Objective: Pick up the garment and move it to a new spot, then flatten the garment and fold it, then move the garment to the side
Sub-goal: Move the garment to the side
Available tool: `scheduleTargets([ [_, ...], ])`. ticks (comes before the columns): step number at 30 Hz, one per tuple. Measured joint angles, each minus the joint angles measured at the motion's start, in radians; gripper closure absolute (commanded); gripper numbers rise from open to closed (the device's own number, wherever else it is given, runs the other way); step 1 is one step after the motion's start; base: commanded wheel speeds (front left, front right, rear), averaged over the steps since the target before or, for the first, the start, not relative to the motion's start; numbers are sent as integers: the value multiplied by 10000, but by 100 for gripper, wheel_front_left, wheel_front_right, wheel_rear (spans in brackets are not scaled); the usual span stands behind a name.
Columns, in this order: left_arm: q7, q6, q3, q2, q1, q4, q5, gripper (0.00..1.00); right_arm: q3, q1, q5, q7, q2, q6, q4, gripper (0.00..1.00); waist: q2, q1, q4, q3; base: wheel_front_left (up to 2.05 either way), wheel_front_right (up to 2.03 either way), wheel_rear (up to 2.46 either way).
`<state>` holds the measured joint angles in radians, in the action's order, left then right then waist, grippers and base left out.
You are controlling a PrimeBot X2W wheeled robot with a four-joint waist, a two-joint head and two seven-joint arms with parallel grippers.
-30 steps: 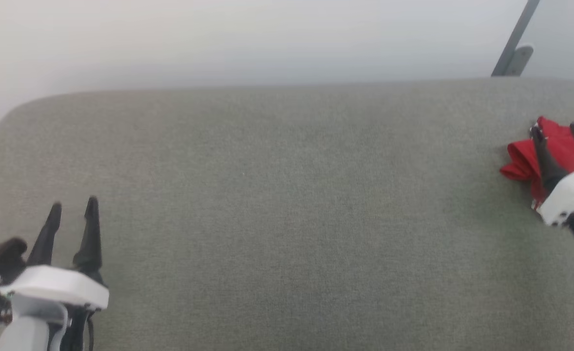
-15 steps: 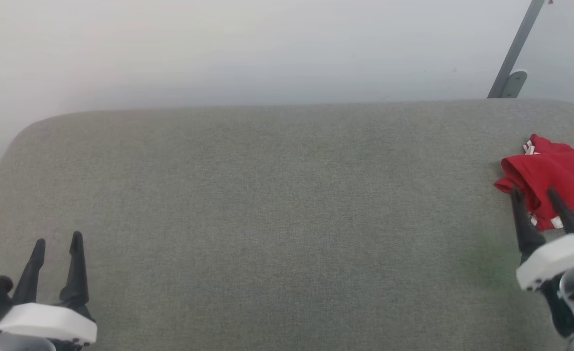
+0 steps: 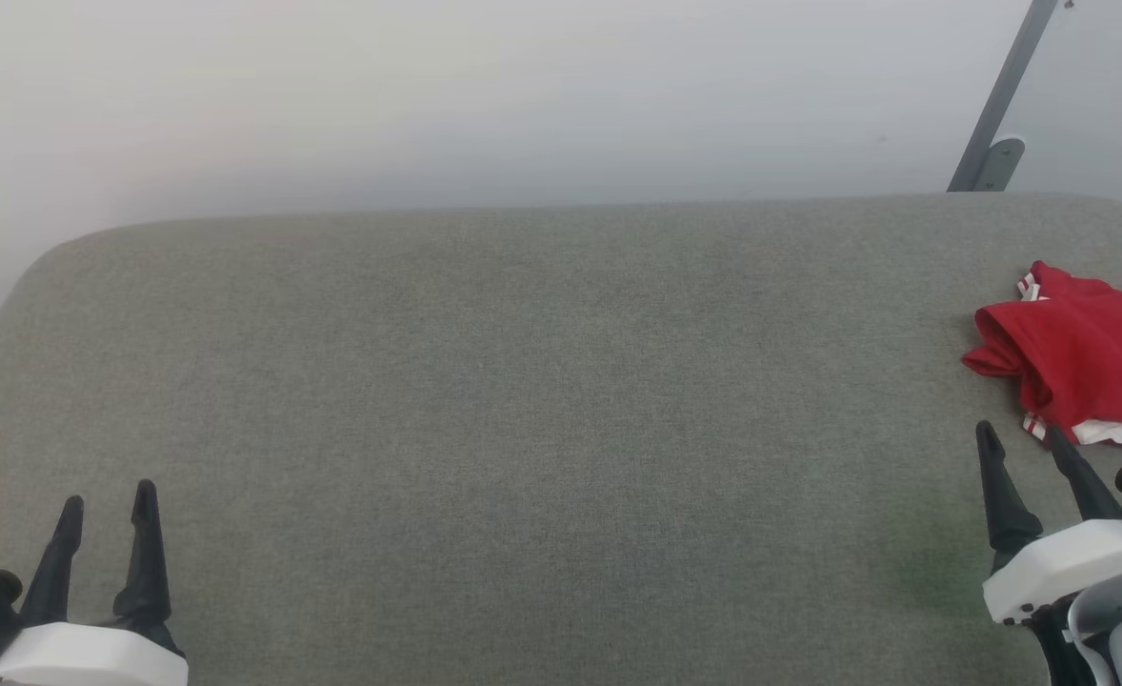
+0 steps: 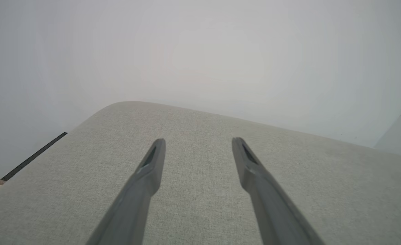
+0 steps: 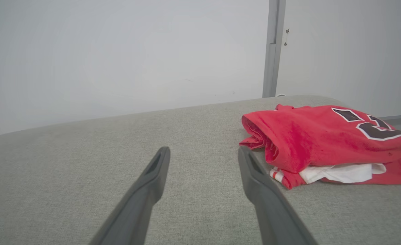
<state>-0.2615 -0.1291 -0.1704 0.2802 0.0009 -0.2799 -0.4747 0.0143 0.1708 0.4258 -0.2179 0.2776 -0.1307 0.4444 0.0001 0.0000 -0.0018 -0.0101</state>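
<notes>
The garment (image 3: 1080, 357), a red jersey folded into a bundle with white fabric and striped trim at its near edge, lies at the far right of the grey padded surface (image 3: 542, 400). The right wrist view shows the garment (image 5: 319, 139) with a dark white-outlined number on top. My right gripper (image 3: 1020, 438) is open and empty, just short of the bundle's near edge, apart from it. In its own view the right gripper (image 5: 204, 153) has the bundle to the right of its fingers. My left gripper (image 3: 109, 495) stands open and empty at the lower left; the left gripper (image 4: 198, 144) hovers over bare fabric.
A pale wall runs behind the surface's far edge. A grey metal post (image 3: 999, 95) with a bracket stands at the back right. The surface's rounded left corner (image 3: 37, 276) drops off toward a dark floor strip.
My right gripper has drawn back off the garment toward me, leaving the bundle lying free. The left gripper sits lower in the picture; the head view itself has also shifted.
</notes>
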Motion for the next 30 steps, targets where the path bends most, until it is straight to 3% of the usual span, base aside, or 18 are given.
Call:
scheduleTargets([
  [30, 0, 0, 288, -40, 200, 372, -8, 0, 681, -607, -472, 775, -376, 0, -1467, 0, 0, 0, 147, -159, 0, 0, 0],
])
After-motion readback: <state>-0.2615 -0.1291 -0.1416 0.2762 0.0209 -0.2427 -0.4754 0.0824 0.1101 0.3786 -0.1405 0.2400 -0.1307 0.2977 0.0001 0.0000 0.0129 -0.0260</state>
